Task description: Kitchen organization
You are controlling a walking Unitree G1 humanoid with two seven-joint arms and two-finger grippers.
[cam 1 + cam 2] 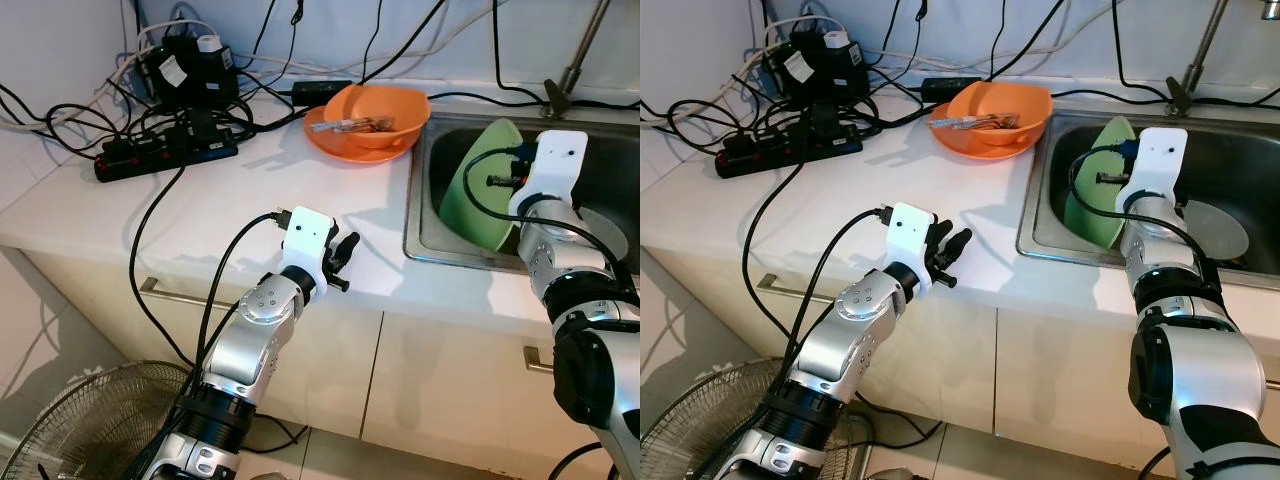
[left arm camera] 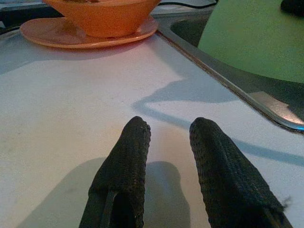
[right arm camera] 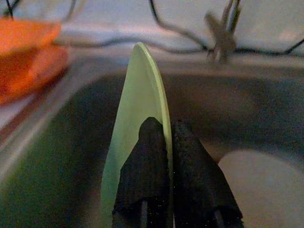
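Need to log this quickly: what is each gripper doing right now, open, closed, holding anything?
Left gripper: open, empty, over the countertop.
Right gripper: shut on the green plate, upright in the sink.

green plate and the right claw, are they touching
Touching. The right wrist view shows the right claw with one black finger on each face of the green plate, pinching its rim as it stands on edge in the sink.

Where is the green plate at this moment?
The green plate stands on edge inside the sink, on the robot's right, pinched at its rim by the right end effector, with the orange bowl on the counter beside the sink.
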